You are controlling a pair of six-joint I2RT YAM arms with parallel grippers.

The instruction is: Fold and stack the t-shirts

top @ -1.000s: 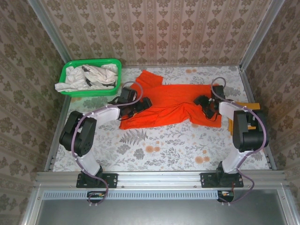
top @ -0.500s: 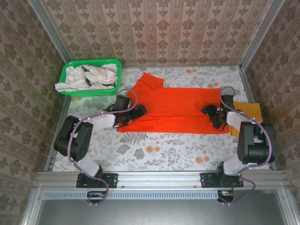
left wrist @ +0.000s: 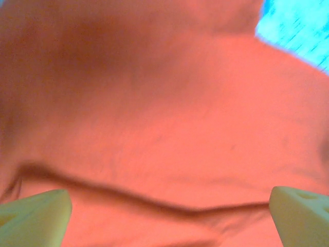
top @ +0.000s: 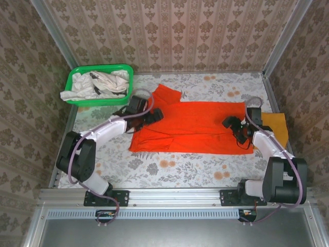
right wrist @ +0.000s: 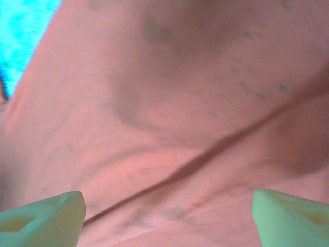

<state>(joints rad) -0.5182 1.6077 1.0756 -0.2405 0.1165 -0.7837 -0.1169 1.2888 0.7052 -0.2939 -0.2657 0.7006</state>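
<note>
Orange-red t-shirt [top: 190, 126] spread flat mid-surface [top: 169, 165], left claw [top: 156, 114] over its left edge, jaws wide, gripping nothing, right claw [top: 229, 122] over its right edge, likewise wide and empty, mustard yellow t-shirt [top: 275, 123] just beyond, off-white t-shirts [top: 97, 83] heaped in green basket [top: 100, 67].

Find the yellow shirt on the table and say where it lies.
In the top view, the yellow shirt lies flat at the far right edge of the table, next to the right end of the spread orange shirt.

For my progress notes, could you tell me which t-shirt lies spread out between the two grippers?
The orange-red t-shirt; the mustard yellow one lies at the right edge, and the off-white ones are bunched in the green basket.
</note>
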